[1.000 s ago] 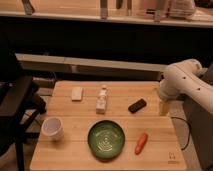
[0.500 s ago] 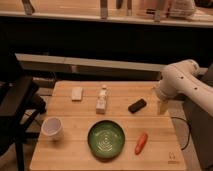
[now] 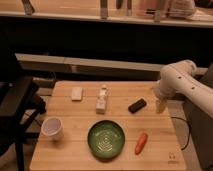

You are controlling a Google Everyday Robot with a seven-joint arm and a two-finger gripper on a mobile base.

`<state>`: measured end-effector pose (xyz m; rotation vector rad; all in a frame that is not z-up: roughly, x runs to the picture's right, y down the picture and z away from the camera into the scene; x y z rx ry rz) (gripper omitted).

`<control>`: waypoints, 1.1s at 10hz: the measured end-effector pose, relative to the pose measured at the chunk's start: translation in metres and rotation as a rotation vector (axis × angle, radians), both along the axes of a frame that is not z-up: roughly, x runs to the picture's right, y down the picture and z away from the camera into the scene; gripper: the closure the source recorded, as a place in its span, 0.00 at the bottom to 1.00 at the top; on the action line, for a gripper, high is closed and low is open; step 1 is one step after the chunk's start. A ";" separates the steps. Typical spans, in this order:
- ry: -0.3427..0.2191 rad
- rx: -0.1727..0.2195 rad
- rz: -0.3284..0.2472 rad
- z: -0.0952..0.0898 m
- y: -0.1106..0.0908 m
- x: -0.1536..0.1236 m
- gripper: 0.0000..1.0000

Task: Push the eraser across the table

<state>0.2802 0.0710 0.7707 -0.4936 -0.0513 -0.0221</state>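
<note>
Tool point(image 3: 161, 106) hangs well above the right edge of the bench point(image 3: 75, 155), on a white arm point(image 3: 187, 85) cut off by the frame's right side; whether it is spread or pressed together cannot be told. Below it and to the left, seemingly not touching, lies the black eraser point(image 3: 137, 105), slanted. Farther left are a white bottle point(image 3: 102, 100) and a white block point(image 3: 76, 93); nearer, a green bowl point(image 3: 106, 138), a carrot point(image 3: 141, 143) and a cup point(image 3: 52, 128).

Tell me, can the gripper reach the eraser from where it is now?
Probably yes. The gripper hangs well above and to the right of the eraser, near the table edge, with nothing between them; the carrot lies off that path.
</note>
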 end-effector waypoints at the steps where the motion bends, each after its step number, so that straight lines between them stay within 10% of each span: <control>1: 0.001 0.002 -0.002 0.003 -0.001 0.000 0.24; 5: -0.007 0.008 -0.001 0.012 -0.001 -0.003 0.34; 11: -0.013 0.019 0.010 0.029 -0.002 -0.006 0.93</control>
